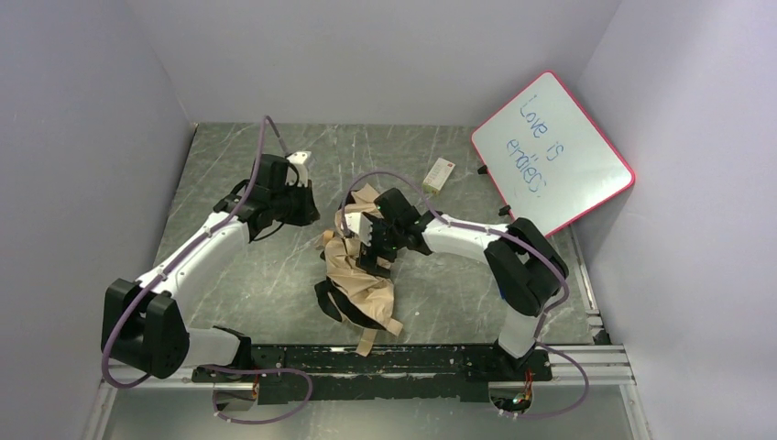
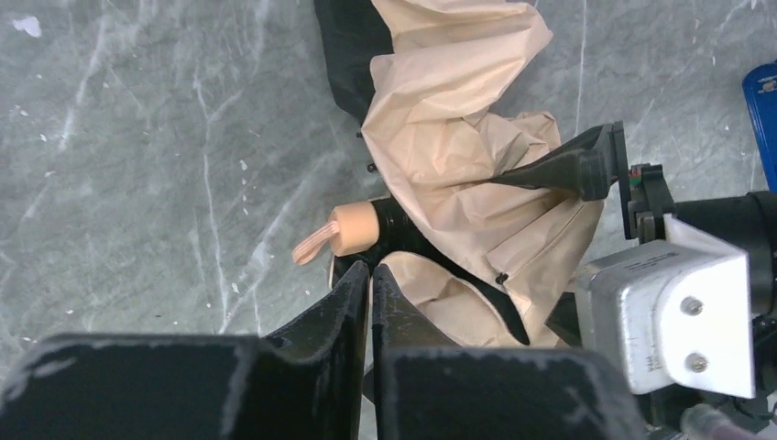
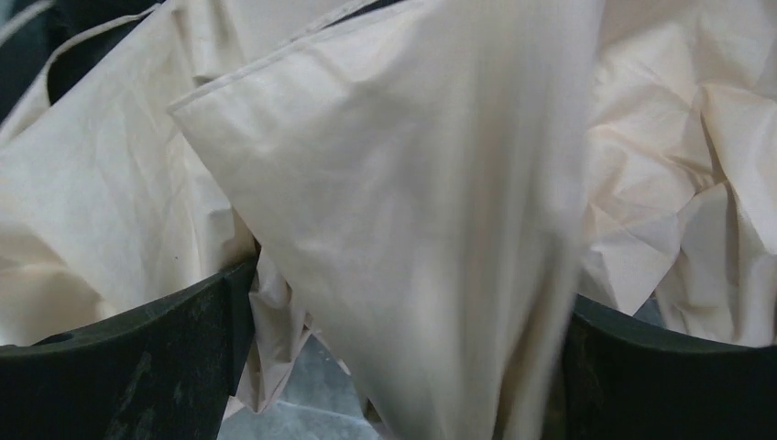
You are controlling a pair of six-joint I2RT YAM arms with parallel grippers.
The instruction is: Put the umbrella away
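Note:
The umbrella [image 1: 355,275] lies collapsed and crumpled on the middle of the table, tan fabric outside with black edges. In the left wrist view its tan-orange handle [image 2: 353,227] and strap [image 2: 311,246] point left, just beyond my left gripper [image 2: 369,273]. That gripper is shut and I see nothing between its jaws. In the top view the left gripper [image 1: 307,207] is at the umbrella's far left. My right gripper [image 1: 368,236] is pushed into the canopy from the right. It is open, with a fold of tan fabric [image 3: 412,211] hanging between its fingers [image 3: 137,367].
A pink-framed whiteboard [image 1: 552,151] leans at the back right. A small cream box [image 1: 440,172] lies behind the umbrella. A blue object [image 2: 762,101] shows at the right edge of the left wrist view.

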